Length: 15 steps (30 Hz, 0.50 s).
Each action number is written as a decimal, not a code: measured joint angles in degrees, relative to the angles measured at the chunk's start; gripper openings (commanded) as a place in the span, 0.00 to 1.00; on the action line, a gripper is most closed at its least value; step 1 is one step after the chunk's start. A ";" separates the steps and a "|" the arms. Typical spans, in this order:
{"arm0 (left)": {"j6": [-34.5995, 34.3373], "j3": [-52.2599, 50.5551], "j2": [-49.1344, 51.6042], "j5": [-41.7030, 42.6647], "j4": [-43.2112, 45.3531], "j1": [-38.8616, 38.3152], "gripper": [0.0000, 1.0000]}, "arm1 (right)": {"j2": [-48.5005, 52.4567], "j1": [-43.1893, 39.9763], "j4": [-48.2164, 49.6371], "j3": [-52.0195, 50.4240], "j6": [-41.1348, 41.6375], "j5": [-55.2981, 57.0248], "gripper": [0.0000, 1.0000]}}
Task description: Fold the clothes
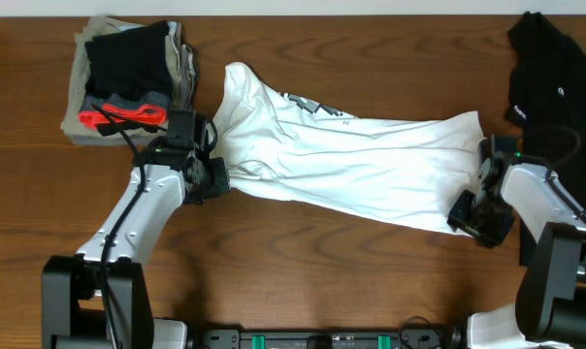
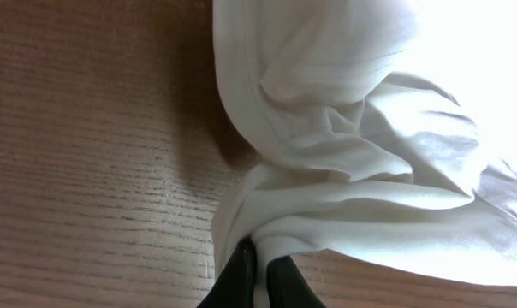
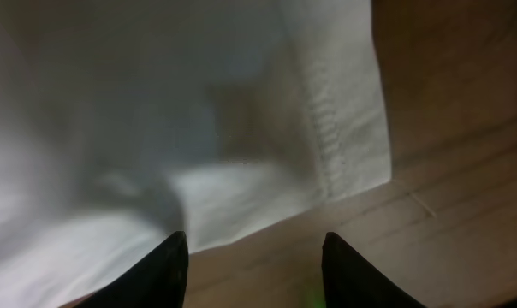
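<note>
- T-shirt [image 1: 371, 165]: lies on the table [image 1: 303, 281], drawn out into a long band between the two arms. Its long axis runs left to right, and the right end slants slightly toward the robot. The small print faces up near the far edge, left of centre.
- Left gripper [image 2: 260, 257]: clenched on a bunched fold at the T-shirt's left end. The left wrist view shows the fingers pinching gathered cloth, with the rest of the garment spreading away from them.
- Right gripper [image 3: 252, 239]: released. The right wrist view shows its fingers [image 3: 169, 265] standing apart with bare wood between them. No cloth is seen pinched.
- Hem position: the stitched hem and its corner lie just ahead of the right fingertips, at the mouth of the gap or barely inside it. Which of the two cannot be told.
- Governing relation: the T-shirt's right end lies directly ahead of the right gripper, toward the table's centre. The right arm is much the nearer to that end. The left gripper is well apart from it, at the opposite end, and is occupied.
- Judgement, next move: the right gripper probably needs to advance a little over the hem before closing, so that both ends are held.
- Judgement, risk: closing short of the hem would catch nothing, or only the top layer.
- Black shirt [image 1: 555, 68]: crumpled at the far right corner, beyond the right arm and apart from the T-shirt.
- Folded stack [image 1: 128, 78]: at the far left corner, just behind the left gripper.
</note>
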 measured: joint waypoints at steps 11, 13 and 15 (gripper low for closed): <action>0.00 0.00 0.00 0.02 0.11 0.00 0.06 | -1.68 -2.12 7.54 -2.38 4.02 0.72 0.40; 0.00 0.00 0.00 0.02 0.11 0.00 0.06 | -1.68 -2.49 9.03 -2.38 4.92 1.07 0.36; 0.00 0.00 0.00 0.02 0.11 0.00 0.06 | -1.68 -2.54 10.19 -2.38 5.79 1.27 0.32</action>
